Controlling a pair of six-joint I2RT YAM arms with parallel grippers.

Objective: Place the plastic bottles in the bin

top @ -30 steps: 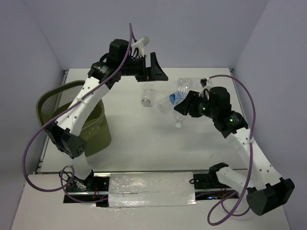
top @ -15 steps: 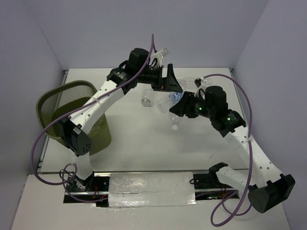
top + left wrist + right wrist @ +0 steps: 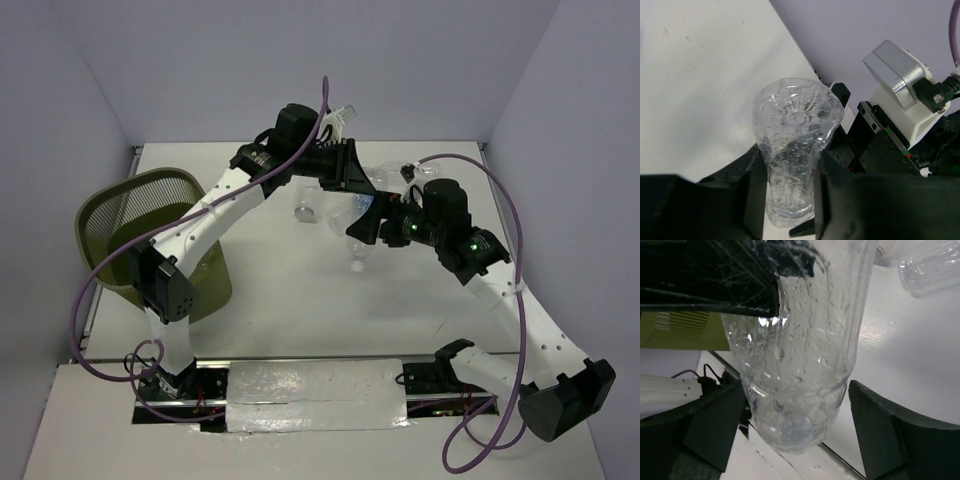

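Note:
One clear crinkly plastic bottle (image 3: 792, 145) hangs above the table between both grippers. My left gripper (image 3: 790, 172) is shut on it, black fingers pressed to both sides. In the top view the left gripper (image 3: 357, 185) meets the right gripper (image 3: 368, 228) at mid-table. My right gripper (image 3: 800, 432) stands open around the same bottle (image 3: 800, 365), with a gap on each side. Its white cap (image 3: 357, 265) points down. Two more bottles (image 3: 305, 207) lie on the table beside them, one showing some blue (image 3: 345, 215). The olive mesh bin (image 3: 95, 205) stands at the left.
The left arm (image 3: 215, 205) reaches from the near left over the bin's right side. A purple cable (image 3: 75, 300) loops beside the bin. Another bottle (image 3: 932, 265) lies just beyond the right gripper. Grey walls close in the table on three sides.
The left gripper swung right from the table's back to the bottle and shut on it. The right gripper, shut on that bottle before, has opened.

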